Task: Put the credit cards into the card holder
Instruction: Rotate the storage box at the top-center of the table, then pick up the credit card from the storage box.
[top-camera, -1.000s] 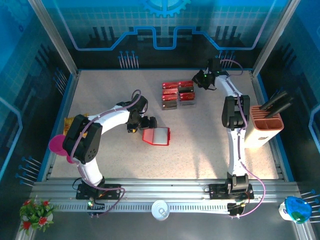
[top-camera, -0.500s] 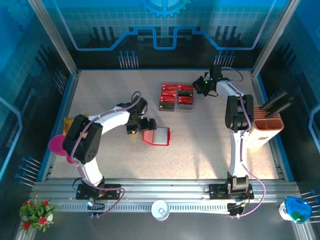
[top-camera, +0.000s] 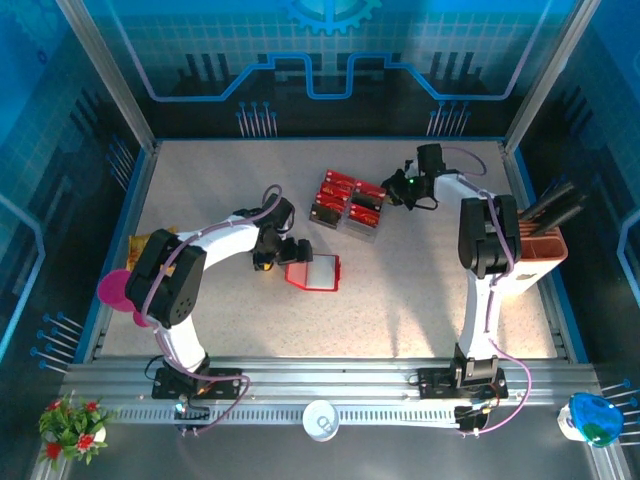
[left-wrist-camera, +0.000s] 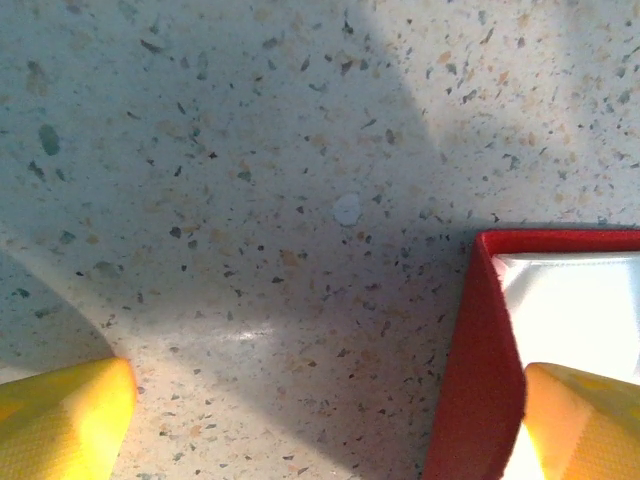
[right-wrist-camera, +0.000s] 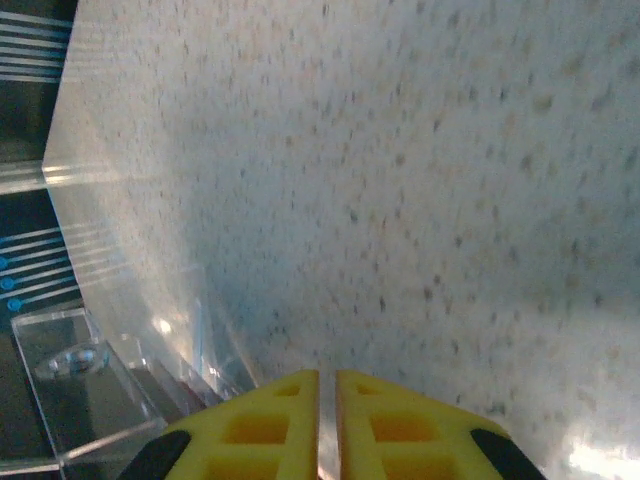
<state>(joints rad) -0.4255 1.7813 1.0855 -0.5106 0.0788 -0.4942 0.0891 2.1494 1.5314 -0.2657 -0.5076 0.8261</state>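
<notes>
The credit cards (top-camera: 348, 203) lie at upper centre on the bench (top-camera: 400, 290), their block slanting from upper left to lower right. Just right of them is the right gripper (top-camera: 396, 190), clenched on nothing. The left gripper (top-camera: 289, 254) is spread wide at the left edge of the open card holder (top-camera: 318, 272), at centre.

Table (top-camera: 400, 280): speckled, stone-like, smooth, faint sheen.
Card holder (left-wrist-camera: 468, 370): smooth red cover, glossy pale plastic pocket.
Left gripper fingers (left-wrist-camera: 60, 420): yellow plastic, finely textured.
Near-edge rail (top-camera: 330, 385): ribbed bare metal.
</notes>
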